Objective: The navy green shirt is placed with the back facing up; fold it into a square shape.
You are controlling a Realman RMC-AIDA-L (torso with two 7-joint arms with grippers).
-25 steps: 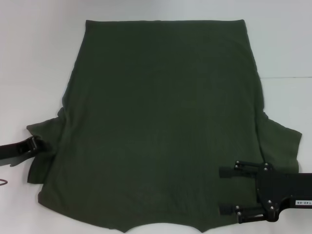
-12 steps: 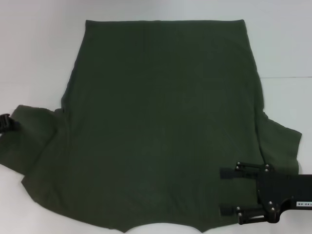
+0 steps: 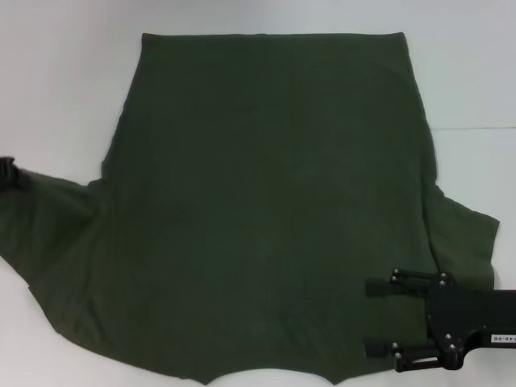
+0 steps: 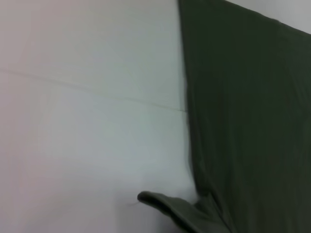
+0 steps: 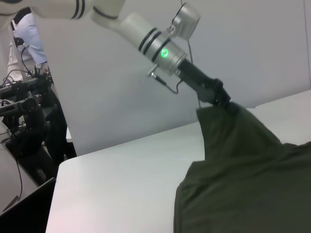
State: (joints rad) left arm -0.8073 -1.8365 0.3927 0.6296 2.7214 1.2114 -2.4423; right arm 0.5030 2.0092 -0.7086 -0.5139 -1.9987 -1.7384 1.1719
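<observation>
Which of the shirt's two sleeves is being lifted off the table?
The left sleeve: the left gripper pinches its edge and holds it raised. The right sleeve lies flat beside the open right gripper.

Bright, even overhead light; soft faint shadows; left wrist view blurred, washed out.

The head view looks down from above onto the whole shirt (image 3: 266, 210) on the surface (image 3: 64, 81). The left wrist view sits close over the shirt's edge. The right wrist view looks low across the surface toward the left gripper (image 5: 224, 101), sharing the shirt.
</observation>
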